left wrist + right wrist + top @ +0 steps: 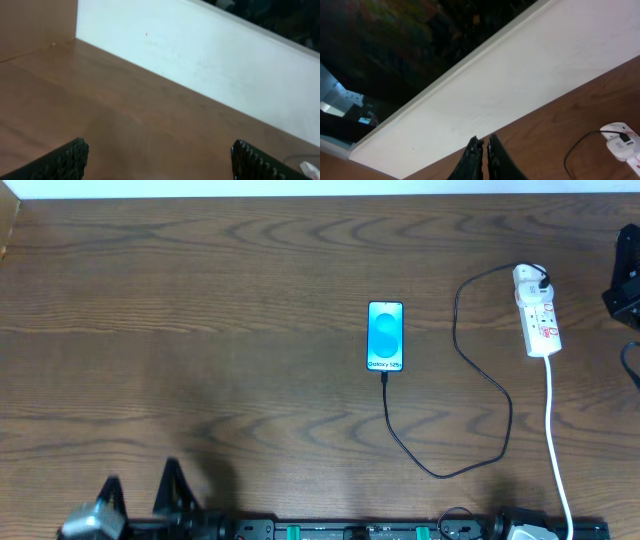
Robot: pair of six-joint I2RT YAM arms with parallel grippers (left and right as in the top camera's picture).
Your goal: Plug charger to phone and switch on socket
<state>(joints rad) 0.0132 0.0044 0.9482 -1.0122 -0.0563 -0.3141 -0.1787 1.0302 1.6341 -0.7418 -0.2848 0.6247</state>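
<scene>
- Nearest me, the left pincer (pixel 142 480) hangs over the front edge of the bench (pixel 200 330). Its jaws are wide apart and hold nothing. Every task item lies well off to its right and farther back.
- The charger (pixel 503 402) loops across the bench between the two pincers. Its tip appears seated in the near end of the phone (pixel 386 335), which lies flat, well to the left of the right pincer (pixel 484 141).
- The socket (pixel 537 315) lies near that right pincer, on its left, with the charger's white plug head in its far end. The pincer's jaws are pressed together on nothing.
- The plugging looks finished, so I judge switching on to be the step in hand. I cannot tell the switch's position. The closed tip would need to come down squarely on the switch without shoving the strip.
</scene>
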